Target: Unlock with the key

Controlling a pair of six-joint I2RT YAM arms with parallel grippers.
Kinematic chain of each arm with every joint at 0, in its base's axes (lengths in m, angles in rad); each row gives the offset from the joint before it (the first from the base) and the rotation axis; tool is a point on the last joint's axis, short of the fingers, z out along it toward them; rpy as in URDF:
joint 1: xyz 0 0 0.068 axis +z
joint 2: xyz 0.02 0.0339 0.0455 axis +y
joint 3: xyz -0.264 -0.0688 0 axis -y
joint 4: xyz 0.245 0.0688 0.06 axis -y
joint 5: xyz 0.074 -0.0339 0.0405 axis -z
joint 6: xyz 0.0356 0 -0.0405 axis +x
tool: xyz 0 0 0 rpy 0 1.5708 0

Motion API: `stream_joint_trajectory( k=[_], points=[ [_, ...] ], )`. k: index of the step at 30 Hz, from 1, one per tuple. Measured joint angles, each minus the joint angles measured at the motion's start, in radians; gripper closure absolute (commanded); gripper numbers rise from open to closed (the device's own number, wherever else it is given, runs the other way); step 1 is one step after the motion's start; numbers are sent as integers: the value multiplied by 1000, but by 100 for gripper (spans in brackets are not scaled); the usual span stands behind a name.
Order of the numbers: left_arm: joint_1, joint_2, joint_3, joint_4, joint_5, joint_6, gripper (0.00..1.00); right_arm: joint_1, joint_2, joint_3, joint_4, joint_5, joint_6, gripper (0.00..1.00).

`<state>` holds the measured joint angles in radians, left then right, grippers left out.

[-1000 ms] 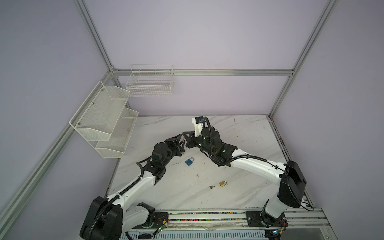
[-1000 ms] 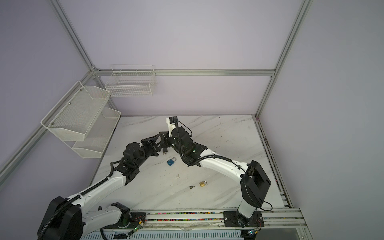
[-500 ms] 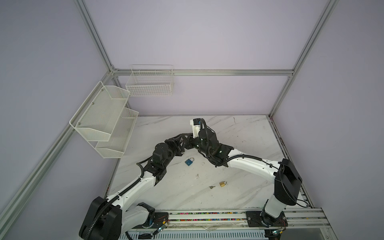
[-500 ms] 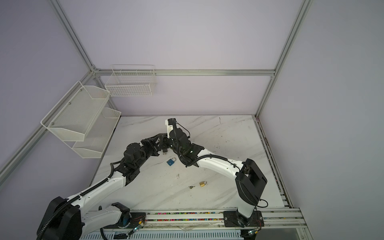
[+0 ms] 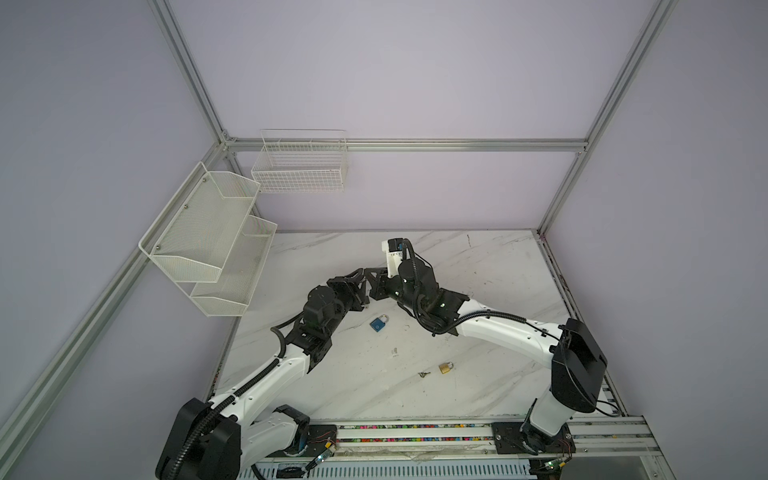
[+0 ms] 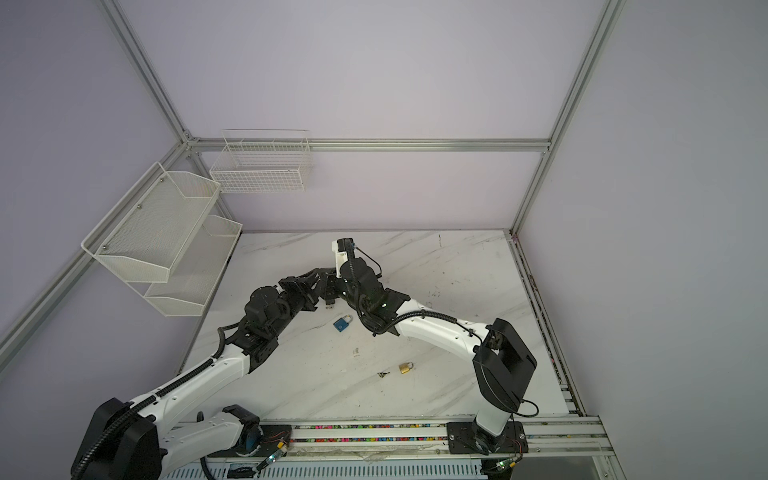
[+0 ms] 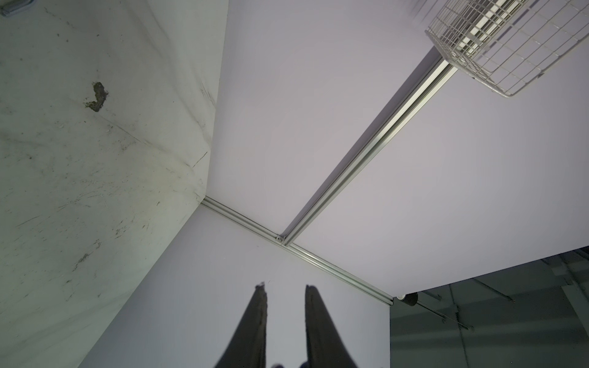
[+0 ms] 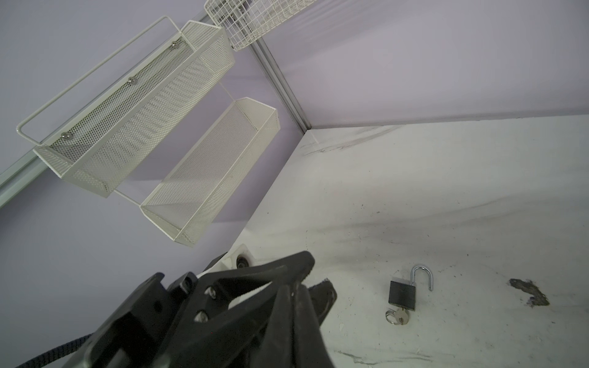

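Mid-table, both arms reach in and meet tip to tip, seemingly clear of the marble table [image 5: 490, 266].

Left gripper [image 7: 284, 288]: fingers a narrow gap apart, nothing between them, aimed toward the far right corner of the cell.

Right gripper [image 8: 296, 293]: jaws pressed together. I can't tell whether anything thin is pinched there.

The two claws overlap in both top views. My guess is a hand-over or re-grip of a key, which would explain why they meet in the air and not over a lock.

Black padlock [image 8: 402, 293]: lies flat on the marble just beyond the claws, shackle swung open. Its key [image 8: 396, 317] sits in the base with the ring attached. That one looks finished.

Blue padlock [image 5: 379, 324]: lies flat just on the near side of the claws, with nothing touching it. The shackle is too small to read.

Brass padlock [image 5: 445, 367]: nearer the front, well apart from the arms. Loose keys [image 5: 424, 374] lie just to its left, probably its own set kept close for the pick.
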<state>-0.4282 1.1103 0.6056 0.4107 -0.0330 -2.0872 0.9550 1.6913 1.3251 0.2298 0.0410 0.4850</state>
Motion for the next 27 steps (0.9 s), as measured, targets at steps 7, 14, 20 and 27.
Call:
stream_joint_trajectory(
  k=[7,14,20,27],
  points=[
    [0,0,0,0,-2,0,82,0,-18,-22,2,5,0,100],
    [0,0,0,-2,-2,0,87,0,-32,-34,5,8,0,100],
    [0,0,0,-8,-2,0,91,0,-39,-38,5,8,0,100],
    [0,0,0,-9,-1,0,100,0,-45,-40,5,9,-1,100]
  ],
)
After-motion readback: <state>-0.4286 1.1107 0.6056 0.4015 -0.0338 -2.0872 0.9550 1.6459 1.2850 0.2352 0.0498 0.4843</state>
